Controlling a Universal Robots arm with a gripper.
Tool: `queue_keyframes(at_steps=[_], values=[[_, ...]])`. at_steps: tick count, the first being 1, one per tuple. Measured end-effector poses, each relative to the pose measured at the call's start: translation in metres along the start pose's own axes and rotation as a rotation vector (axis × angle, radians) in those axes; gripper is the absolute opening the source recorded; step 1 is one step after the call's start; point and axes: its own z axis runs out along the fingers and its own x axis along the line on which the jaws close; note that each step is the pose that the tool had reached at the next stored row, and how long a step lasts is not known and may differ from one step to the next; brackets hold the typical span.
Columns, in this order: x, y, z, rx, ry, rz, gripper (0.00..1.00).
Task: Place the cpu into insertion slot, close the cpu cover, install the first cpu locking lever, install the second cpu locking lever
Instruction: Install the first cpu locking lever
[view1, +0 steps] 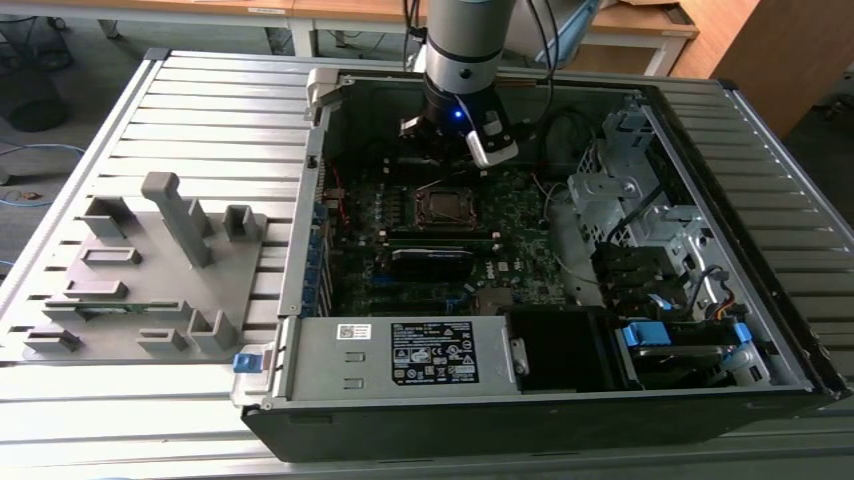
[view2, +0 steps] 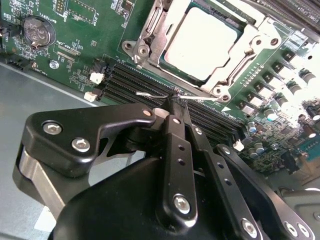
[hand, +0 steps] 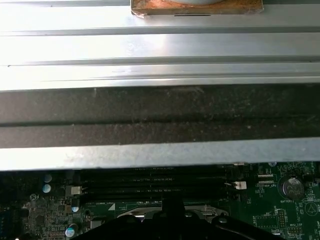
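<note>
The cpu (view2: 200, 40) lies flat in the insertion slot (view1: 445, 205), its pale metal face showing through the cut-out. The silvery cpu cover (view2: 252, 45) is folded down around it. A thin wire locking lever (view2: 150, 93) runs across the memory slots beside the socket. My gripper (view2: 175, 100) has its black fingers shut together, and their tips are right at this wire. I cannot tell whether they pinch it. In the exterior view the gripper (view1: 467, 150) hangs inside the open case, just behind the socket.
Long black memory slots (view2: 130, 80) lie between the gripper and the socket. A coin battery (view2: 37, 30) sits on the green board. The drive cage (view1: 627, 200) and cables fill the case's right, the power supply (view1: 400, 355) its front. A grey fixture block (view1: 147, 260) stands outside on the left.
</note>
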Motion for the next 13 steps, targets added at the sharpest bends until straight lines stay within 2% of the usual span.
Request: queue_keyframes(at_steps=[5, 13], values=[[-0.0006, 0.0001, 0.0004, 0.0, -0.0001, 0.0, 0.11], [-0.0071, 0.0009, 0.0038, 0.0018, -0.0002, 0.0, 0.11]])
